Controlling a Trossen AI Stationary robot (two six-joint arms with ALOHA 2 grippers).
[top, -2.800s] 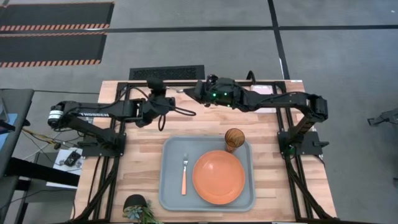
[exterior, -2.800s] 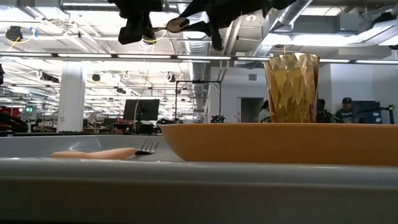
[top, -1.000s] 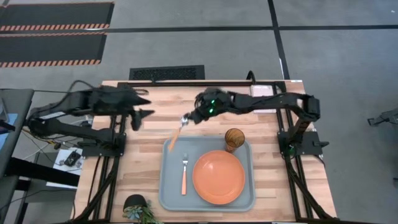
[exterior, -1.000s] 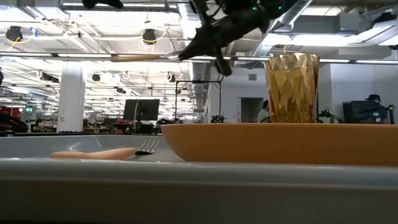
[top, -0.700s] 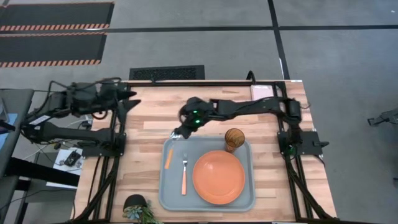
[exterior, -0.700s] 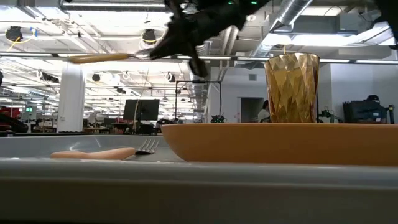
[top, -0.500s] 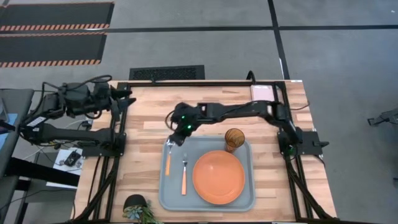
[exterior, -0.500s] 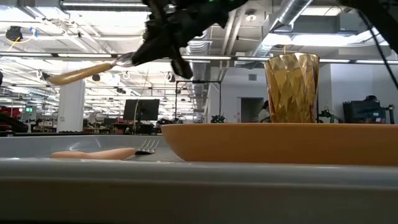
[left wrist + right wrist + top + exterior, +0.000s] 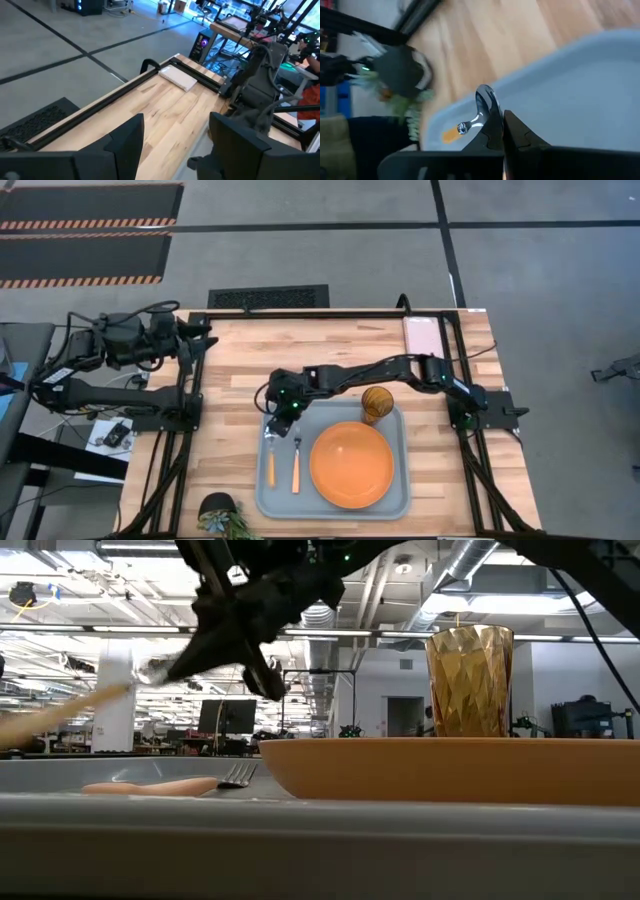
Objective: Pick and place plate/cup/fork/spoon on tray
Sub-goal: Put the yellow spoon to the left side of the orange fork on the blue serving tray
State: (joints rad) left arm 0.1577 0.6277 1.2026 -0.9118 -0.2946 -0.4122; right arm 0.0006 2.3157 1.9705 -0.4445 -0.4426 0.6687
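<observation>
We see the right gripper (image 9: 277, 420) reaching across to the left part of the tray (image 9: 400, 500), its jaws closed to a narrow gap on the spoon (image 9: 270, 458), pinching it near the bowl end. In the right wrist view the silver bowl (image 9: 485, 97) shows just past the fingers (image 9: 520, 137), with a bit of orange handle beyond it and the tray's pale floor below. From above, the spoon's handle points toward the tray's near edge and lies just beside the fork (image 9: 296, 462), the two roughly parallel. In the low view the handle (image 9: 55, 712) slants downward to the left, with the bowl end higher; whether its tip touches the tray we cannot tell.

The fork lies flat on the tray, left of the plate (image 9: 351, 463), which fills the tray's middle. The cup (image 9: 376, 402) stands upright at the tray's far edge, just behind the plate (in the low view it rises above the plate's rim).

The left gripper (image 9: 172, 135) waits at the tabletop's (image 9: 340, 350) far left corner, well apart from the tray, its jaws partly open and holding nothing.
</observation>
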